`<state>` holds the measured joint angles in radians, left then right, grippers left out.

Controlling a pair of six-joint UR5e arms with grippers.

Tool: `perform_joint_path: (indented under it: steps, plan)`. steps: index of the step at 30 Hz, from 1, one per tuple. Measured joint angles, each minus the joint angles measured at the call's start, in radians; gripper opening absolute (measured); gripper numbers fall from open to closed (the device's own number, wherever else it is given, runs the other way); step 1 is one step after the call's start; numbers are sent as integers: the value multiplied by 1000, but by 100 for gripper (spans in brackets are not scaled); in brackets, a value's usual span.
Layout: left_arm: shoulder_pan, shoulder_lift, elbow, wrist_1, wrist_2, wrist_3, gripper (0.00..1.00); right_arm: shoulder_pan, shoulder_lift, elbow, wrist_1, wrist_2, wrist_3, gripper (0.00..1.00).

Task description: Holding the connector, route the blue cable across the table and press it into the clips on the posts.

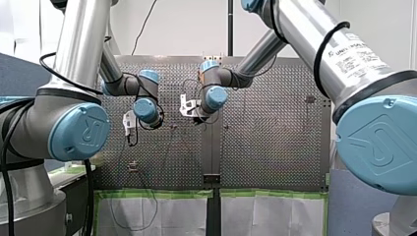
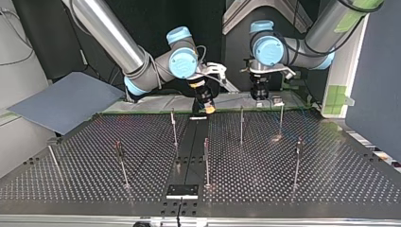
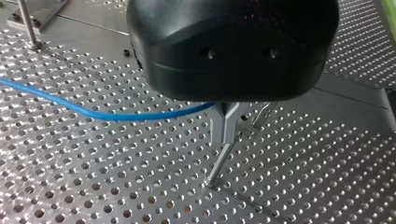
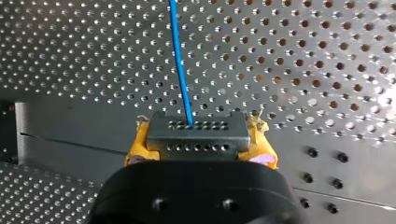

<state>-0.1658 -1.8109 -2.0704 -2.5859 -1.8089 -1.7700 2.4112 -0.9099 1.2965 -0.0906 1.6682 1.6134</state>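
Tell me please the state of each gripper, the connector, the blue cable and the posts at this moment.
right gripper: shut on the connector, one of its yellow pads on each side.
connector: held, with the cable coming out of its face.
blue cable: runs in a curve over the table to my left gripper.
left gripper: shut on the blue cable, above a post.
posts: upright; cable in clips cannot be told.

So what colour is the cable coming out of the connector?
Blue cable, clearest in the right wrist view.

Apparently "UR" on blue joint cap (image 1: 81, 132)
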Motion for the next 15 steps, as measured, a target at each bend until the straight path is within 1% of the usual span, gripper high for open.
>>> perform_joint_path:
  steps: [5, 9, 15]
  plan:
    - [5, -32, 8, 24, 7, -4, 0, -8, 26, 0, -4, -2, 0, 0]
    - [8, -64, 18, 39, 12, -8, 0, -15, 37, 0, -21, -6, 3, 0]
    - [20, -82, 27, 60, 21, -20, 0, -27, 40, 0, -57, -39, 18, 0]
